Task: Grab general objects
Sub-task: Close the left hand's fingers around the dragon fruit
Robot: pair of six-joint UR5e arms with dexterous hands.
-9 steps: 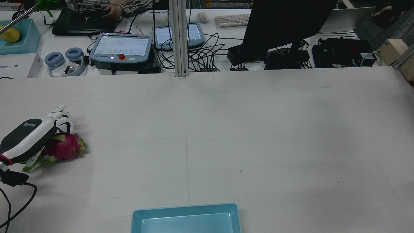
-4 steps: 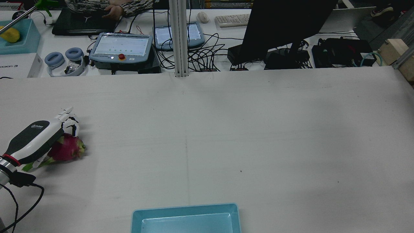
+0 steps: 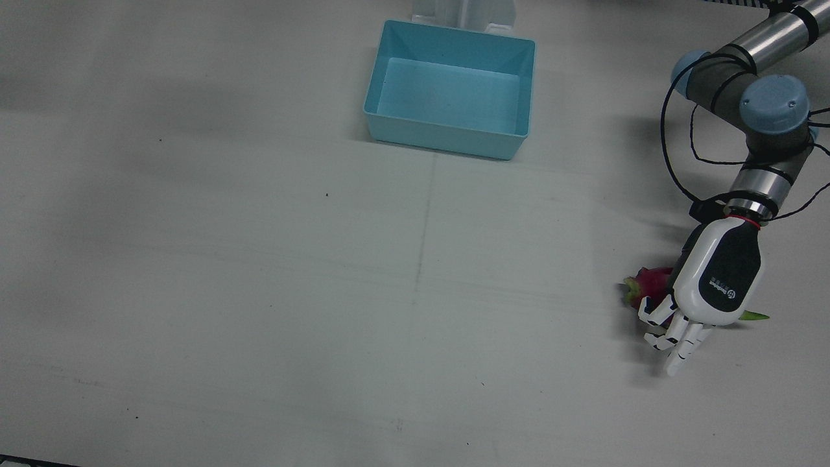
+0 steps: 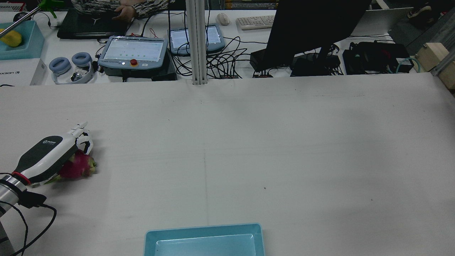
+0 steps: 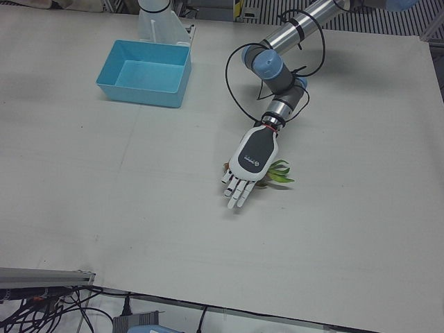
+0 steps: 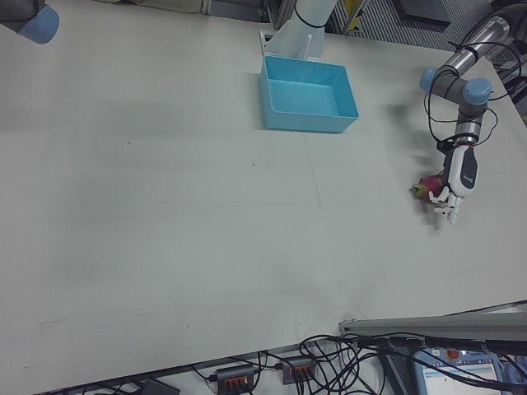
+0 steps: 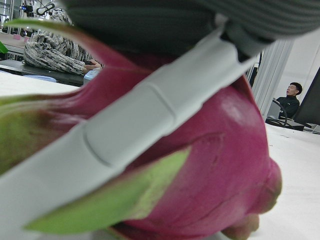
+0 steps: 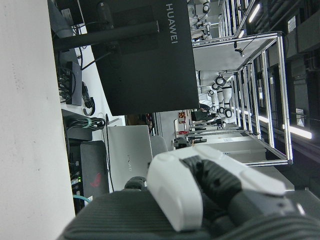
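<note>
Since the earlier rear frames, the left hand (image 4: 49, 153) has slid forward over the dragon fruit (image 4: 79, 166), covering more of it.

Front view: this hand (image 3: 710, 285) lies palm-down on the fruit (image 3: 648, 285), fingers (image 3: 677, 340) partly curled, closing around it; a blue bin (image 3: 450, 91) stands well apart on the worktop (image 3: 259, 259).

Left-front view: green leaf tips (image 5: 277, 173) poke out beside the hand (image 5: 250, 163).

Left hand view: a white finger (image 7: 135, 125) crosses the fruit (image 7: 225, 165).

Right hand view: the right hand (image 8: 200, 190) is by a monitor (image 8: 145, 55); its pose cannot be told.
</note>
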